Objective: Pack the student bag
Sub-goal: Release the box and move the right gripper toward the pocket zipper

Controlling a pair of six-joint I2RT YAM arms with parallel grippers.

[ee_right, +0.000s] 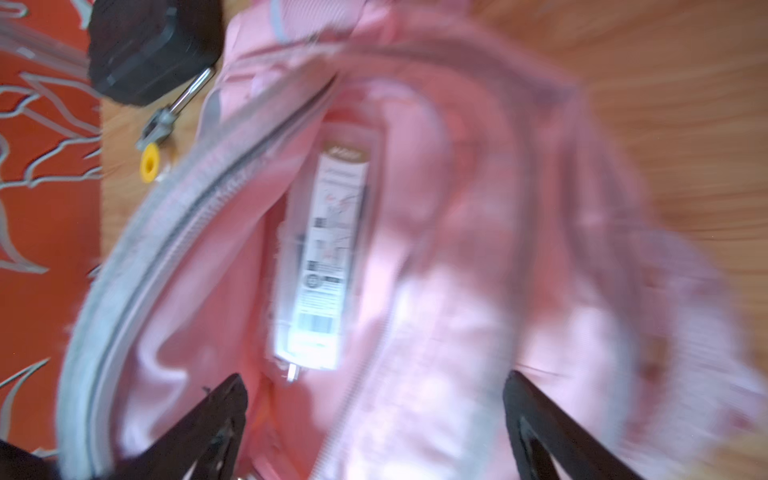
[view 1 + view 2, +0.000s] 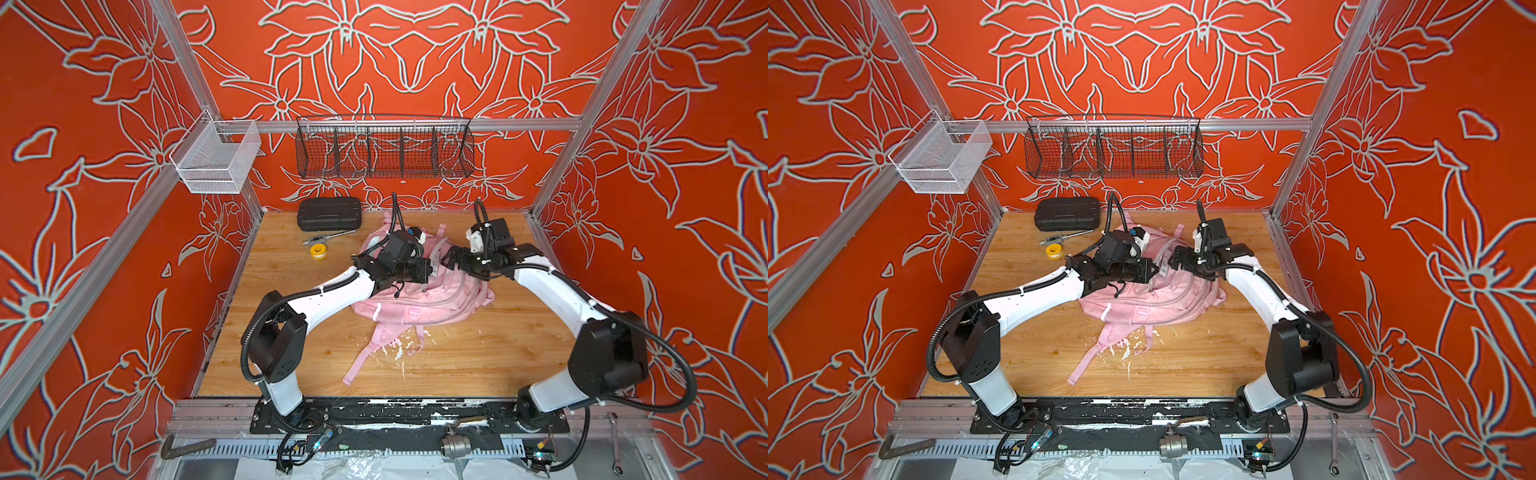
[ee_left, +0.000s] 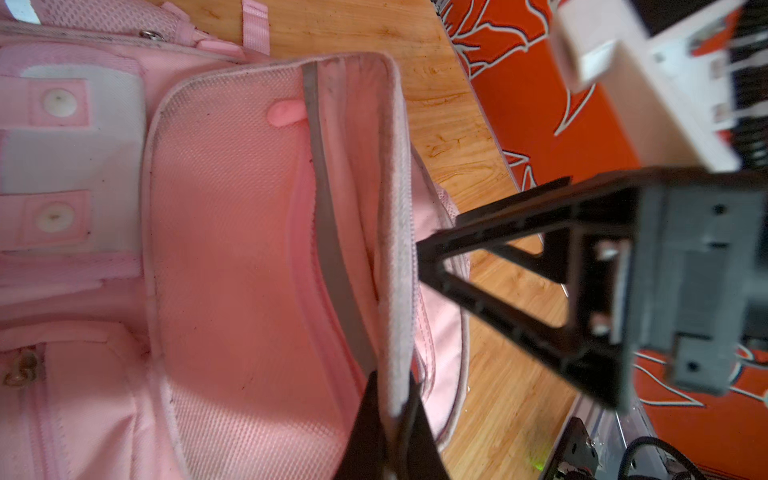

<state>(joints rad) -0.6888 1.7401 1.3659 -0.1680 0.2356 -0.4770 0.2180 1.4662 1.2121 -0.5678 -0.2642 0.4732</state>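
The wooden table (image 2: 478,353) is carrying the pink backpack (image 2: 424,299), which is lying with its main opening gaping. A black case (image 2: 329,214) is sitting behind the backpack, on the left arm's side. The left gripper (image 3: 392,399) is pinching the backpack's raised zipper rim. The right gripper (image 1: 374,386) is hanging over the opening, spread wide and gripping nothing. A clear labelled packet (image 1: 324,257) is lying inside the backpack.
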